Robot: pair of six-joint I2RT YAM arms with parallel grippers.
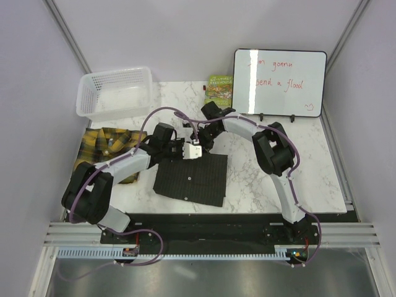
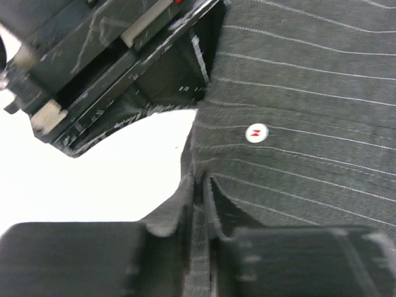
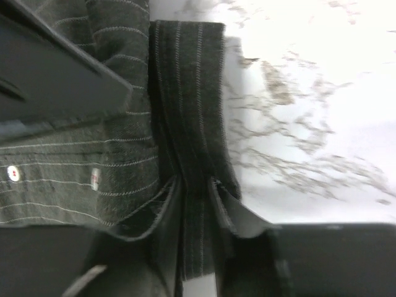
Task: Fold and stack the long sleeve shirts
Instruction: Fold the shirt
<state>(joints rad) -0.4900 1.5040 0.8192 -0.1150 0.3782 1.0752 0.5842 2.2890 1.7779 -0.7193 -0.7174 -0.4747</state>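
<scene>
A dark pinstriped shirt (image 1: 192,176) lies near the front of the worktop (image 1: 266,185), folded into a rough rectangle. At its far edge the left tool (image 2: 199,204) and right tool (image 3: 195,198) each pinch a strip of its cloth. Farther back on the left, the plaid shirt (image 1: 108,145) sits rumpled, apparently unfolded; folding it and stacking both look left to do

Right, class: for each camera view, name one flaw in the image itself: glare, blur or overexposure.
Top external: glare streaks down the whiteboard. Left wrist: the marble table is blown out to white. Right wrist: the pinstriped shirt blurs near the lens, table overexposed.
</scene>
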